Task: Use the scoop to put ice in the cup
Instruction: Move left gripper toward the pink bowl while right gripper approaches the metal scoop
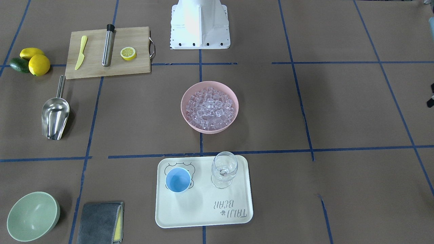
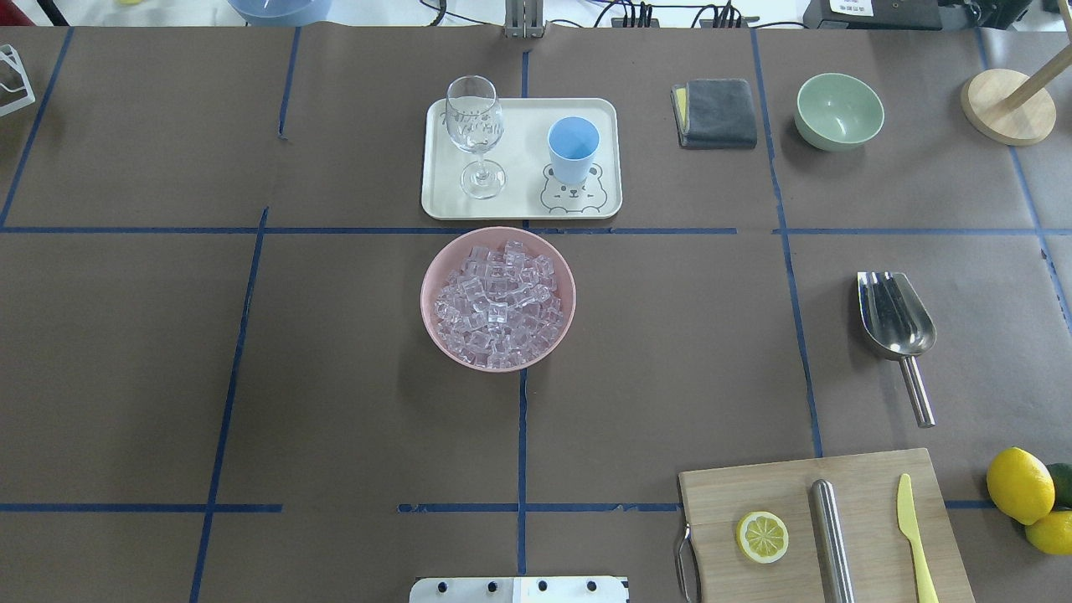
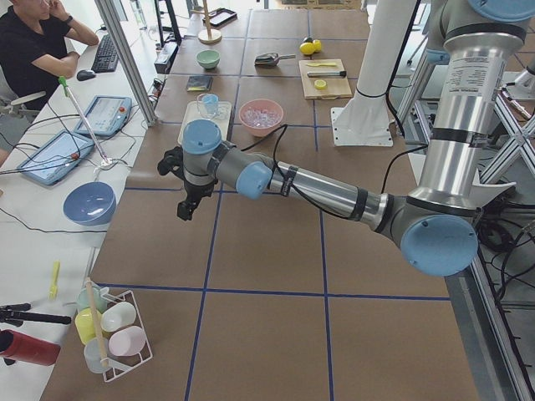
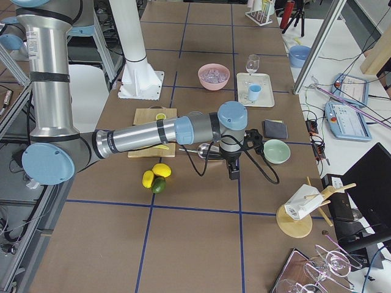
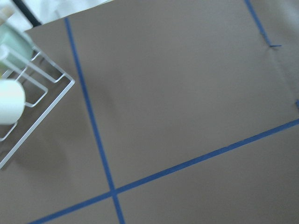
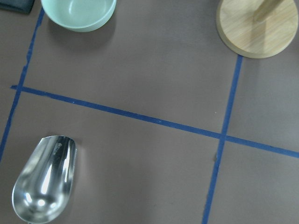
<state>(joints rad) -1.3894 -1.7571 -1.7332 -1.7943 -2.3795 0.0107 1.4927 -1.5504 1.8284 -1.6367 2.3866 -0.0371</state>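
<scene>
The ice [image 2: 498, 301] fills a pink bowl [image 2: 435, 331] at the table's middle. Beyond it, the light-blue cup [image 2: 573, 147] stands upright on a cream tray [image 2: 519, 205]. The steel scoop [image 2: 896, 314] lies flat on the robot's right side, handle toward the robot, and its trough [image 6: 44, 179] shows in the right wrist view. My right gripper [image 4: 234, 173] hangs just past the scoop, toward the green bowl; it is open. Far off at the table's left end hovers my left gripper [image 3: 188, 205], also open. Neither wrist view shows fingers.
A wine glass [image 2: 475, 134] shares the tray. A cutting board [image 2: 825, 528] holds a lemon half, a steel cylinder and a yellow knife; lemons [image 2: 1019, 486] lie beside it. A green bowl [image 2: 839, 110], grey cloth [image 2: 716, 113], wooden stand [image 2: 1007, 106] and cup rack [image 3: 113, 334] are around.
</scene>
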